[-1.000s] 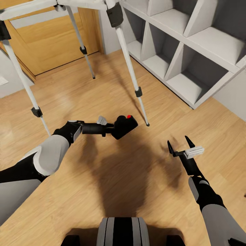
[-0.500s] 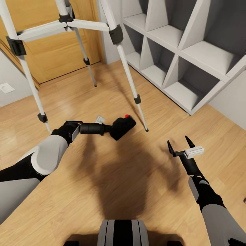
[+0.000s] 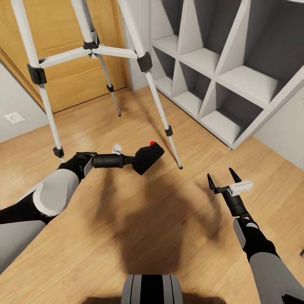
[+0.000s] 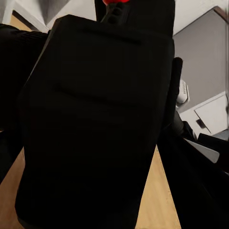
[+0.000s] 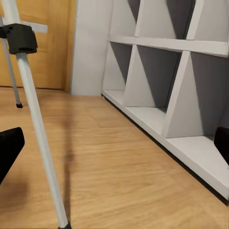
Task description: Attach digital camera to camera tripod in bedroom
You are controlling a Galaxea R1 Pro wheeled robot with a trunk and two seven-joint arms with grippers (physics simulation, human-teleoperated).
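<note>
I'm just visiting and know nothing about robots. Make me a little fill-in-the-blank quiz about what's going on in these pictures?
1. The camera is held by the robot's ____ gripper.
2. The button on top of the camera is ____.
3. The right gripper is open and holds ____.
4. The tripod stands on the wood floor in front of an oak ____.

Missing words: left; red; nothing; door

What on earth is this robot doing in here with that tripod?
Its left hand holds a small matte-black boxy camera with a red button, out over the wood floor near the tall silver-white tripod's legs. The right hand hangs open and empty beside the white cube shelving. The camera isn't on the tripod yet.
</note>
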